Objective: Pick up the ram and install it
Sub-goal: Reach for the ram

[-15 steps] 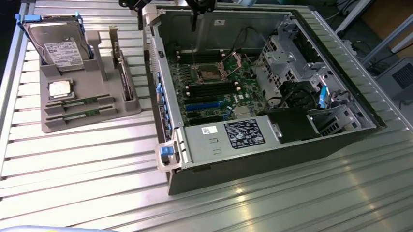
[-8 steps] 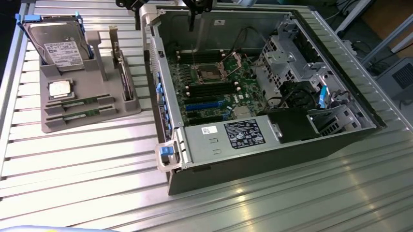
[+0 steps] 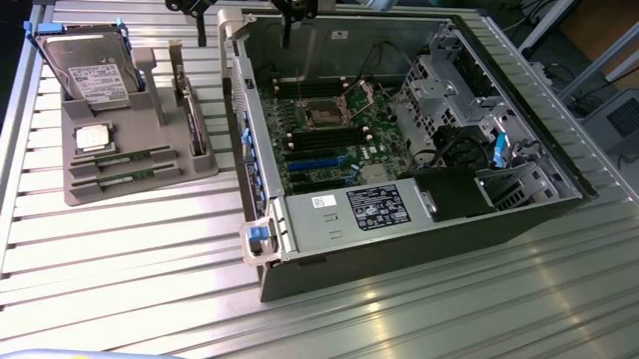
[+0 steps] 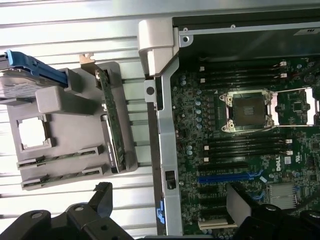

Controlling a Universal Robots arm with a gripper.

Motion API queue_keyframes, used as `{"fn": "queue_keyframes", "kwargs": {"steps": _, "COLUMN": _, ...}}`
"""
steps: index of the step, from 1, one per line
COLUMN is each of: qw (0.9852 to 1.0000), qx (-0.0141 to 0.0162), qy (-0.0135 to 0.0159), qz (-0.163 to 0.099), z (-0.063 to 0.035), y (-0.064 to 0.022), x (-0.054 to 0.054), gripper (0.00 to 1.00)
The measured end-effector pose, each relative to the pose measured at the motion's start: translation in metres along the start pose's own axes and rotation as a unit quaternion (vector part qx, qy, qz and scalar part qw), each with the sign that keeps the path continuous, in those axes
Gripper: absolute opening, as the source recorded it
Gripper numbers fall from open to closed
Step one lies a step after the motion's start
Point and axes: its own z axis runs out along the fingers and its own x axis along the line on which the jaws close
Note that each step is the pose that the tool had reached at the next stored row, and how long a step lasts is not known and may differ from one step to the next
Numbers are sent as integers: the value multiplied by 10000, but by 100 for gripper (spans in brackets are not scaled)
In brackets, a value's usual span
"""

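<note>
Two ram sticks, thin green boards, lie side by side in slots at the front of a grey holder tray; one ram is behind the other. The wrist view shows them too. My gripper hangs high over the case's back-left corner, open, with nothing between its dark fingers. In the wrist view the gripper straddles the case wall, well apart from the rams. Inside the open computer case the motherboard shows black memory slots beside the processor socket.
The tray also holds a silver hard drive in a blue frame, a square processor chip and an upright card. The case stands on a ribbed metal table. Cables and a drive cage fill the case's right side.
</note>
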Motion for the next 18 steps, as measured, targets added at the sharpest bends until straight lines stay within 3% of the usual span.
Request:
{"fn": "queue_keyframes", "kwargs": {"steps": 9, "qw": 10000, "qx": 0, "qy": 0, "qz": 1, "z": -1, "y": -5, "x": 60, "gripper": 97}}
{"fn": "queue_keyframes", "kwargs": {"steps": 11, "qw": 10000, "qx": 0, "qy": 0, "qz": 1, "z": -1, "y": -6, "x": 73, "gripper": 84}}
{"fn": "queue_keyframes", "kwargs": {"steps": 12, "qw": 10000, "qx": 0, "qy": 0, "qz": 1, "z": -2, "y": -7, "x": 78, "gripper": 73}}
{"fn": "queue_keyframes", "kwargs": {"steps": 14, "qw": 10000, "qx": 0, "qy": 0, "qz": 1, "z": -2, "y": -7, "x": 84, "gripper": 60}}
{"fn": "queue_keyframes", "kwargs": {"steps": 16, "qw": 10000, "qx": 0, "qy": 0, "qz": 1, "z": -2, "y": -8, "x": 89, "gripper": 55}}
{"fn": "queue_keyframes", "kwargs": {"steps": 18, "qw": 10000, "qx": 0, "qy": 0, "qz": 1, "z": -2, "y": -9, "x": 102, "gripper": 36}}
